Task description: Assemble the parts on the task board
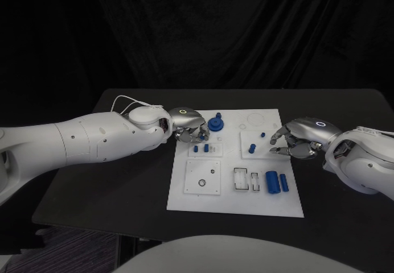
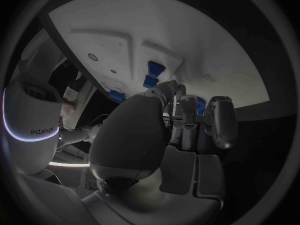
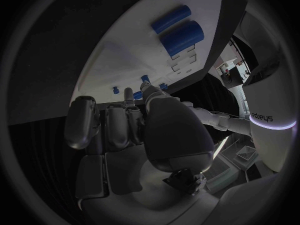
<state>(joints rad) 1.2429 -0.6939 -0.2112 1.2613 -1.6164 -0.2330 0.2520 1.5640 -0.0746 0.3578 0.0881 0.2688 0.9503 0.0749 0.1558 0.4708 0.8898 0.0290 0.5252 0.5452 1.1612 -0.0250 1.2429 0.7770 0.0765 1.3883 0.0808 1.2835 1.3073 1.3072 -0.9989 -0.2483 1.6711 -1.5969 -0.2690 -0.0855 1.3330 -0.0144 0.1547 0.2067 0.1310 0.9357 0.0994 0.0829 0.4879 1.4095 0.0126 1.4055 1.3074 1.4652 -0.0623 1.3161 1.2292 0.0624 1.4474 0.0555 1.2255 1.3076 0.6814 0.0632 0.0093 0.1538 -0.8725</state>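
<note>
Black counter (image 1: 123, 187) under a dark backdrop carries the white task board (image 1: 234, 199) at its middle. On the board, two blue cylinders (image 1: 276, 182) lie side by side near its right edge on the robot's side, a blue pegged piece (image 1: 216, 123) stands at the far edge, and small blue parts (image 1: 252, 148) sit toward the centre. The left hand (image 1: 189, 126) hangs over the board's far left corner, just beside the pegged piece, its fingers (image 2: 219, 120) curled downward; whether they hold anything I cannot tell. The right hand (image 1: 299, 139) hovers at the board's right edge, fingers (image 1: 283, 151) bent and apart, with nothing visible between them.
</note>
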